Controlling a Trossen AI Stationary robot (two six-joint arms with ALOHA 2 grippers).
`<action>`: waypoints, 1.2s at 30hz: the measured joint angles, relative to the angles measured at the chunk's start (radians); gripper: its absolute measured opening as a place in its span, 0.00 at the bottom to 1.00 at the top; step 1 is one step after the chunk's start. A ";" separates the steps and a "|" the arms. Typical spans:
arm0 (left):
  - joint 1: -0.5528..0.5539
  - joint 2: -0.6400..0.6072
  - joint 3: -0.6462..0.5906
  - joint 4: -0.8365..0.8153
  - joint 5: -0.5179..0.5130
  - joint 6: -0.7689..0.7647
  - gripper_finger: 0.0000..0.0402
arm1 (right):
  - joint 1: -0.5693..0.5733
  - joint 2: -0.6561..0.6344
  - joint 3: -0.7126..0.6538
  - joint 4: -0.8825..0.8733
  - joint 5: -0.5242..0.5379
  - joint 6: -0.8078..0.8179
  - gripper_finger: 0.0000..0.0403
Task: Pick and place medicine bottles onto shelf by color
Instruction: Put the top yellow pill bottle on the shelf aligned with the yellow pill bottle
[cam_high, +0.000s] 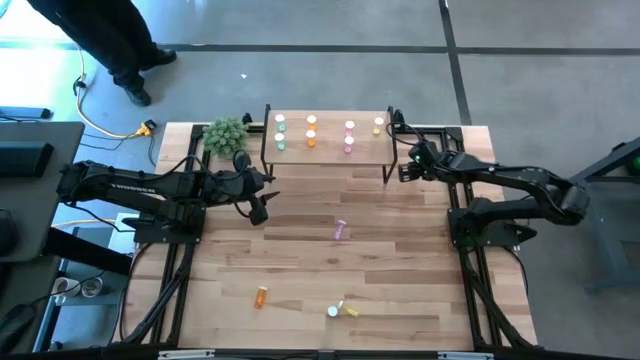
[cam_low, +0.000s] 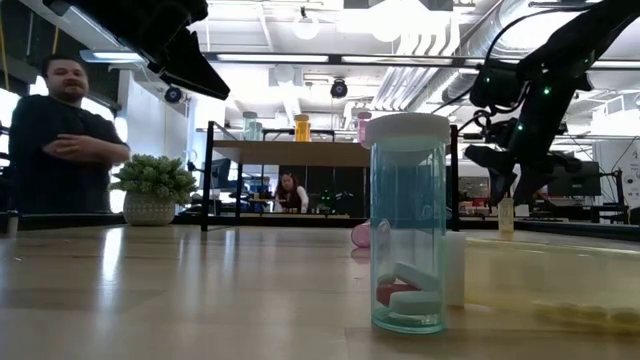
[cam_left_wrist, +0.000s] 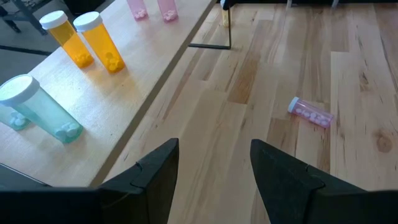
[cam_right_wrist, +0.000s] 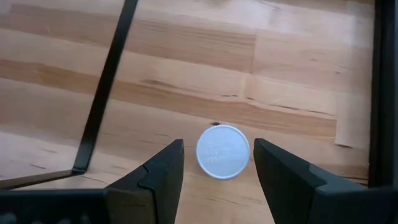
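- While your left gripper is hovering just in front of the shelf, near its left leg, its jaws are standing open and holding nothing.
- Your right gripper is hanging over a white-capped bottle by the shelf's right leg, jaws open either side of the cap, apparently not touching.
- Green, orange and pink bottles are standing on the shelf.
- A pink bottle is lying on the table in front of the shelf.
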 joint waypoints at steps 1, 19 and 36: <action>0.000 0.000 0.000 0.000 0.000 0.000 0.47 | 0.000 0.005 0.000 0.004 0.000 0.000 0.46; 0.000 0.000 0.000 0.000 0.000 0.000 0.47 | 0.000 0.009 0.002 0.019 0.000 -0.011 0.24; 0.000 0.000 0.000 0.000 -0.001 0.001 0.47 | 0.000 -0.080 0.043 -0.071 -0.039 -0.005 0.25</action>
